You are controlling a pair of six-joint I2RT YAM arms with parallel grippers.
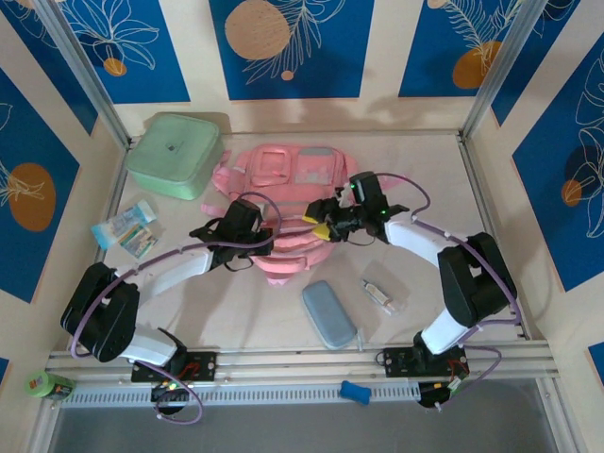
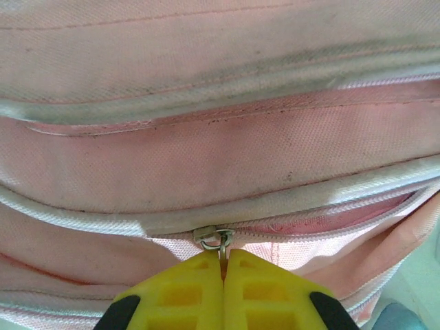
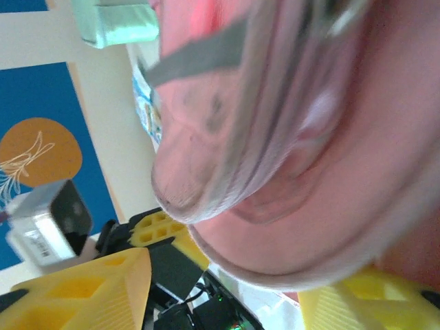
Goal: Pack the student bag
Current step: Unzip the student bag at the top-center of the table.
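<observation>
Now the left gripper (image 2: 224, 260) pinches the zipper pull (image 2: 218, 240) of the pink student bag (image 1: 283, 193) mid-table, while the right gripper (image 1: 326, 226) stands wide against its fabric. Best pull straight along the zipper track, bag braced.

Top external: fixed, high behind the arm bases (image 1: 175, 363), looking down over the whole table (image 1: 255, 311). Left wrist: facing steeply down, hard against the student bag (image 2: 220, 158) at its zip pull (image 2: 218, 240). Right wrist: tilted, very close, blurred; seemingly the same bag. Shared: the bag.
</observation>
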